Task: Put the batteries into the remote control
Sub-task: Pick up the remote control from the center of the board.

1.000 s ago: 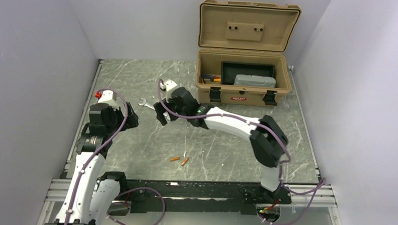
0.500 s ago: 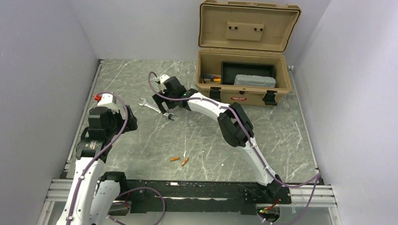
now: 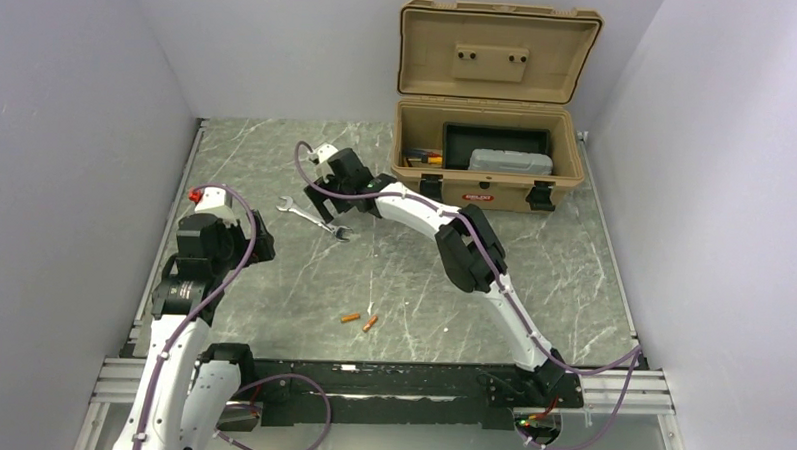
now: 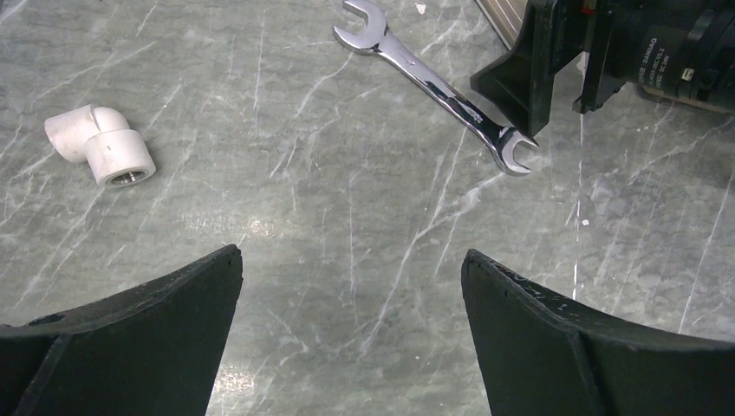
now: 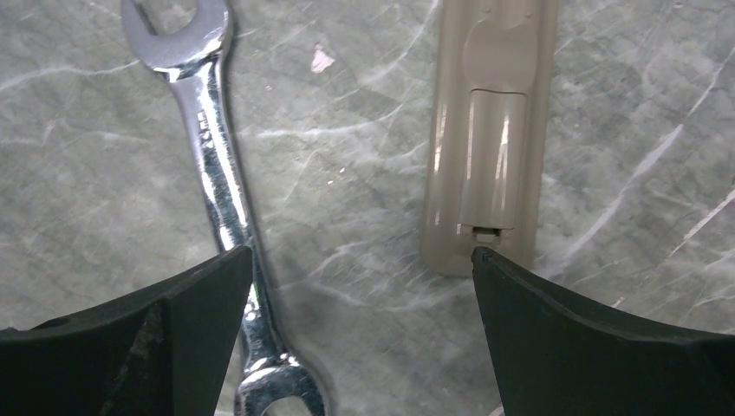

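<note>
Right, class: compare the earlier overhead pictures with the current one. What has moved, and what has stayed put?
The right arm stretched out, carrying the open right pincer farther and lower, over the silver open-ended wrench and the grey-tan remote control. Nothing was gripped or released. The left pincer, open, barely shifted. The two orange-copper batteries and tan toolbox stayed put.

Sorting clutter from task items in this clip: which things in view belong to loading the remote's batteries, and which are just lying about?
Belongs to the job:
- batteries, two, lying loose
- remote control, back up, battery cover on

Just lying about:
- wrench, beside the remote
- white elbow fitting
- toolbox, lid open
</note>
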Available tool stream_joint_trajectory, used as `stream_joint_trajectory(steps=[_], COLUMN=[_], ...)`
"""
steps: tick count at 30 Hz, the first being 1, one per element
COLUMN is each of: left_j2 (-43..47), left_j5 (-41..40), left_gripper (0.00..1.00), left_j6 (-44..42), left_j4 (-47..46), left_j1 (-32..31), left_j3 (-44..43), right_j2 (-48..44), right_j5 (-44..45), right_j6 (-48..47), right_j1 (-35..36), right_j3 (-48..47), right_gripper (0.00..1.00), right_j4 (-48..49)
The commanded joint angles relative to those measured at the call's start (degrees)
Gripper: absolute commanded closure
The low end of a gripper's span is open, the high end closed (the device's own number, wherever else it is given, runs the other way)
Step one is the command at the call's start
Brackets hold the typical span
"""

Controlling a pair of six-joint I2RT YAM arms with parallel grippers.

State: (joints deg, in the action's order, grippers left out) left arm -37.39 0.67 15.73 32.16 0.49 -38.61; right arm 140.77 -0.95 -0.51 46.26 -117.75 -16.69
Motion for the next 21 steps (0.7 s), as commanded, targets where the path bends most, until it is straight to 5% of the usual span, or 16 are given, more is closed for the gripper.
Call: stream_joint_trajectory(steps=[1, 21], left_j2=[-0.3, -1.6], left_j5=[-0.5, -0.5], left_gripper=[0.01, 0.01], left_j6=[-0.8, -0.5], left_j4=[-0.2, 0.0], left_j1=[-0.1, -0.1], left_j3=[0.2, 0.2], right_j2=[0.9, 7.7], right_j5=[0.7, -2.1], right_j6=[-1.6, -3.2], right_j1=[-1.7, -3.9], right_j3=[-3.4, -11.5], right_gripper=[0.0, 0.0], right_j4=[1.9, -2.0])
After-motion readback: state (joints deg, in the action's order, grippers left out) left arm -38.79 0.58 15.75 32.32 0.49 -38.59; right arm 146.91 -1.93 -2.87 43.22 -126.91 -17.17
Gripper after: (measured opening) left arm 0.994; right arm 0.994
